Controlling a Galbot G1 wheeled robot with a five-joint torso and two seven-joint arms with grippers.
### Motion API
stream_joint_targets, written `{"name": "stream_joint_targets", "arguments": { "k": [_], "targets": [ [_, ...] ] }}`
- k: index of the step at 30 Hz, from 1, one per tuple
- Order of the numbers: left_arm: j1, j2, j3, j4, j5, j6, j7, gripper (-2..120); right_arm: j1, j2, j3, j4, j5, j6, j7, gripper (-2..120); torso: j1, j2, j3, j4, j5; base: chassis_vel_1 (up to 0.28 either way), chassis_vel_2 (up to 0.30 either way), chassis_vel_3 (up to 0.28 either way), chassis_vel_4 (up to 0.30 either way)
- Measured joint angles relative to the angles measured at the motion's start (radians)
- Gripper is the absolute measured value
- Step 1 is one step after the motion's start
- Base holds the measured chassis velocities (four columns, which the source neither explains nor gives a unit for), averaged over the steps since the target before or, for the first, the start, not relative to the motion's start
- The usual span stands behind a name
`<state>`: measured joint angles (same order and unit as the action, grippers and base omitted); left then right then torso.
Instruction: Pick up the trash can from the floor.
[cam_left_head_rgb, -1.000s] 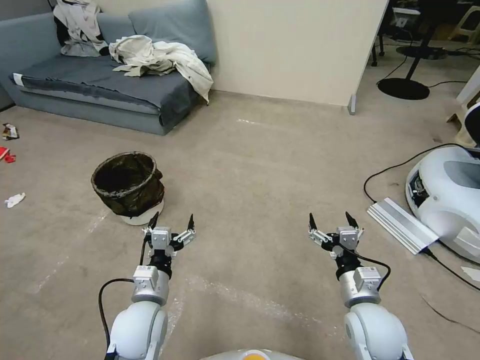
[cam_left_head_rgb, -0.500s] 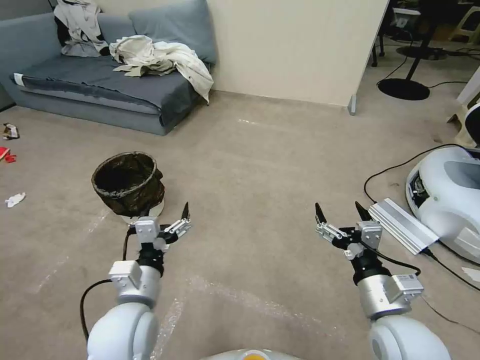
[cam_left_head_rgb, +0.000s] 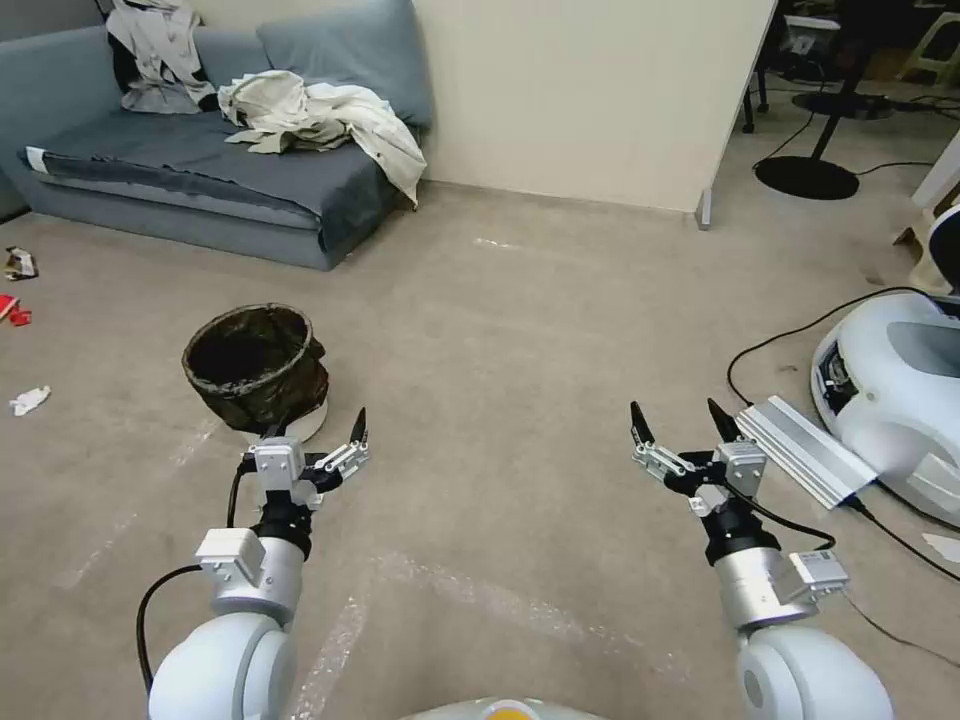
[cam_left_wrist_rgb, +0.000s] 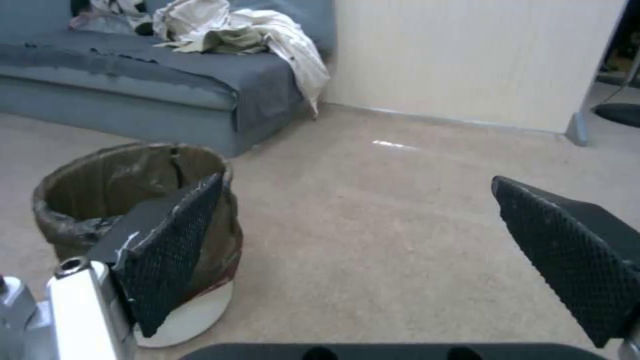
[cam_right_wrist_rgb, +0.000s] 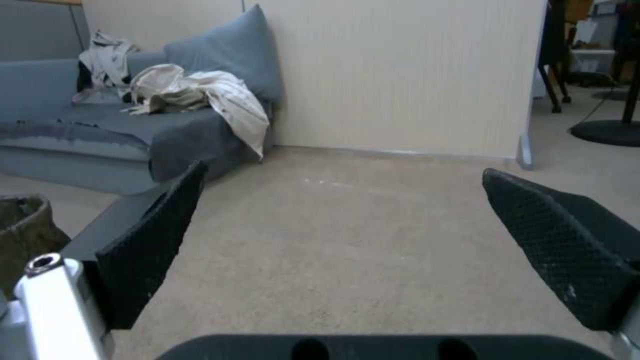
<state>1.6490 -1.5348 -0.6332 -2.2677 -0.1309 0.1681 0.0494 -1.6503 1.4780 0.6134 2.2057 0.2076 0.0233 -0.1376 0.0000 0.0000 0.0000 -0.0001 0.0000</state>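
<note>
The trash can stands upright on the beige carpet floor, ahead and to my left, its dark crinkled bag folded over the rim and a white base showing underneath. My left gripper hovers open just on the near side of the can's base, not touching it. In the left wrist view the trash can sits behind one finger of the left gripper. My right gripper is open over bare carpet, far from the can. In the right wrist view, the right gripper holds nothing and the trash can shows at the edge.
A grey sofa with crumpled clothes stands behind the can, next to a cream partition. At my right are a white machine, a metal rail and a black cable. Litter lies far left.
My left arm has risen, lifting its gripper higher. My right arm has risen. Both grippers stayed open and the can has not moved.
</note>
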Motion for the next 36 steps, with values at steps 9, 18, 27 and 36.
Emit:
{"name": "stream_joint_targets", "arguments": {
  "k": [9,18,27,36],
  "targets": [
    [0.009,-0.009,-0.004,-0.004,0.005,-0.005,-0.009,100,0.006,-0.007,0.000,-0.015,0.013,0.027,-0.016,100,0.000,0.000,0.000,0.0000,0.0000,0.016,0.016,0.019,0.012],
    [0.021,-0.023,-0.004,-0.010,0.022,-0.020,-0.020,100,0.009,-0.012,-0.001,-0.023,0.029,0.039,-0.034,100,0.000,0.000,0.000,0.0000,0.0000,0.079,0.087,0.088,0.086],
    [0.029,-0.031,-0.002,-0.018,0.027,-0.024,-0.027,100,0.008,-0.015,-0.002,-0.022,0.034,0.038,-0.045,100,0.000,0.000,0.000,0.0001,0.0000,0.118,0.115,0.123,0.118],
    [0.032,-0.032,0.003,-0.018,0.027,-0.042,-0.038,100,0.004,-0.016,-0.001,-0.017,0.034,0.039,-0.050,100,0.000,0.000,0.000,0.0001,0.0001,0.111,0.128,0.125,0.117]
  ]
}}
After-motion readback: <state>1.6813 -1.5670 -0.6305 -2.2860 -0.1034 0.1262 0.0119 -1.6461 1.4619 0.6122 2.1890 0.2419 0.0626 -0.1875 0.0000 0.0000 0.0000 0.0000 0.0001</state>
